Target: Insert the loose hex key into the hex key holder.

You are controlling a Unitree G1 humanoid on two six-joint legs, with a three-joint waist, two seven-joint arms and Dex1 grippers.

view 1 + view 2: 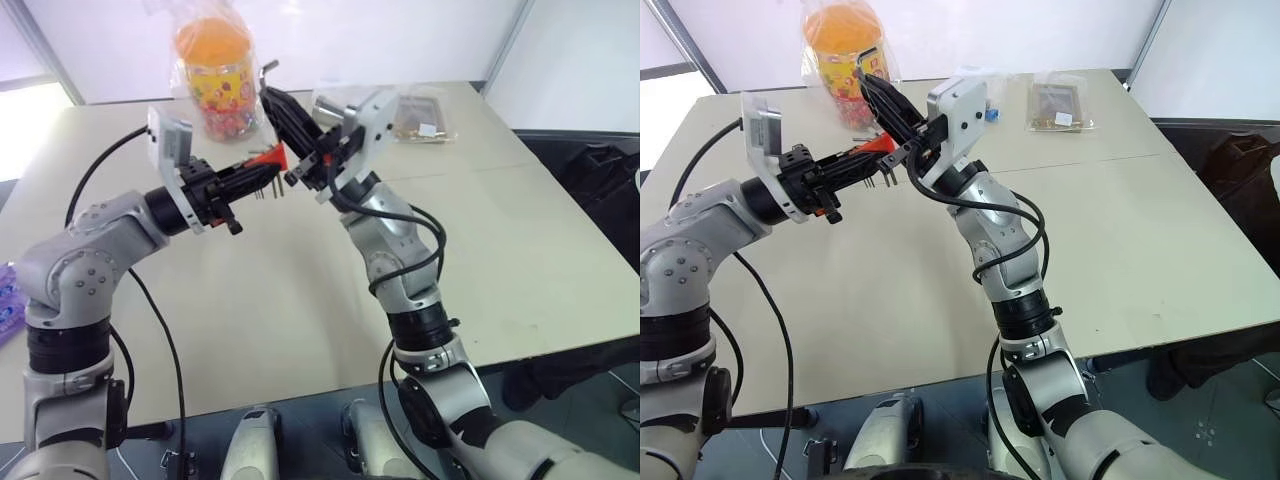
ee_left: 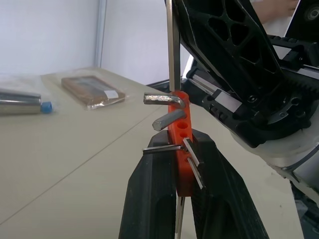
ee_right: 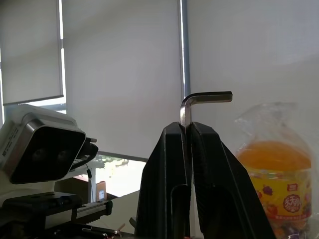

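Right wrist view: loose hex key upright.

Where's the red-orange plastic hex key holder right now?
The red-orange plastic hex key holder is clamped in the left gripper, raised above the table's middle, just left of the right gripper holding the silver L-shaped hex key.

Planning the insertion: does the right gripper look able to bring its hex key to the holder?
Probably yes: the right gripper, shut on the loose hex key, is beside the hex key holder in the left gripper, nothing between.
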